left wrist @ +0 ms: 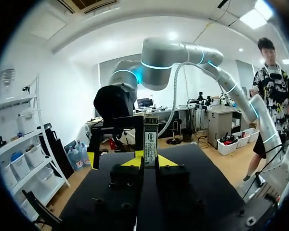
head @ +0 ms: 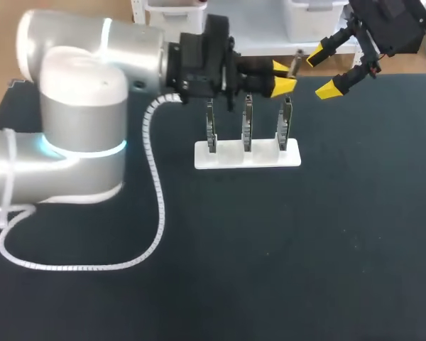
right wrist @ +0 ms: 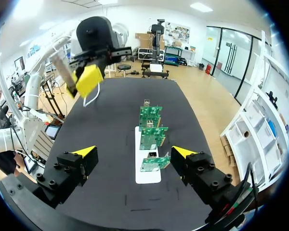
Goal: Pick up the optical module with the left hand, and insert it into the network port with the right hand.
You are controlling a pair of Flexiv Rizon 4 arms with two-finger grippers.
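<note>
Head view: left arm [head: 78,121] is hanging over the black table [head: 270,270], left gripper [head: 282,77] fingers clamping the optical module [left wrist: 150,139] between them. Right gripper [head: 322,72] is hovering just past those tips, fingers spread wide, with the white stand [right wrist: 148,177] of three boards [right wrist: 151,137] sitting ahead between them.

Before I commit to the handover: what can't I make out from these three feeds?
- Head view: optical module partly hidden by the left gripper.
- Head view: circuit boards seen edge-on, network ports too small.
- Left wrist view: optical module's lower end buried between the jaws; boards outside the frame.
</note>
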